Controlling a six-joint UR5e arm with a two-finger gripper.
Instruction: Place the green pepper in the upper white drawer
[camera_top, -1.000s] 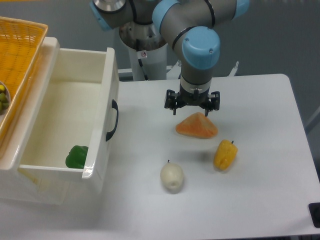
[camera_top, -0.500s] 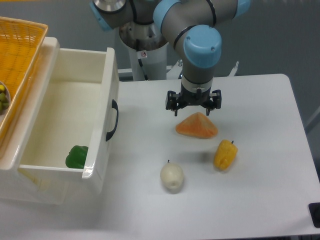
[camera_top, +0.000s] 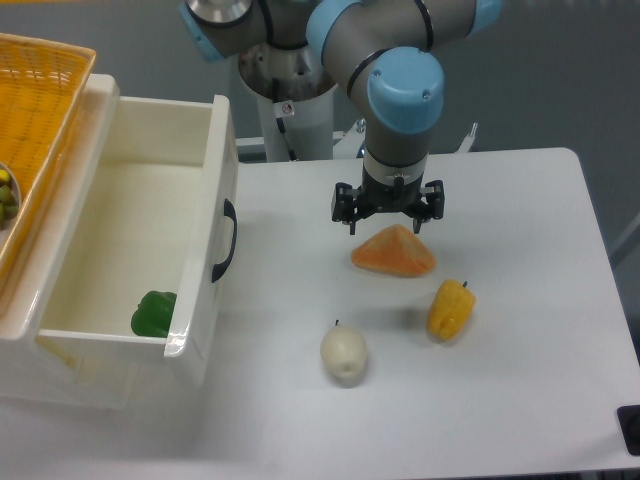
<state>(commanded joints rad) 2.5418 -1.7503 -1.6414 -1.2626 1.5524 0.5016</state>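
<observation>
We see the green pepper (camera_top: 153, 313) inside the upper white drawer (camera_top: 214, 150); gripper (camera_top: 388, 222), fingers spread and empty, just right of centre.

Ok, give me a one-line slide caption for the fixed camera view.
Green pepper lies inside the open upper white drawer; the empty gripper hovers open over the table.

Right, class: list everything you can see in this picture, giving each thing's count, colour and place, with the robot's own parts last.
green pepper: one, bright green, inside the drawer, near front corner
upper white drawer: one, white with black handle, pulled open, left
woven basket: one, orange, far left above drawer
small round fruits: a few, yellow-green, in basket
orange wedge: one, orange, table centre
yellow pepper: one, yellow, right of centre
pale round fruit: one, cream, front centre
table: one, white
arm: one, grey and blue
hand: one, black, open above wedge
</observation>
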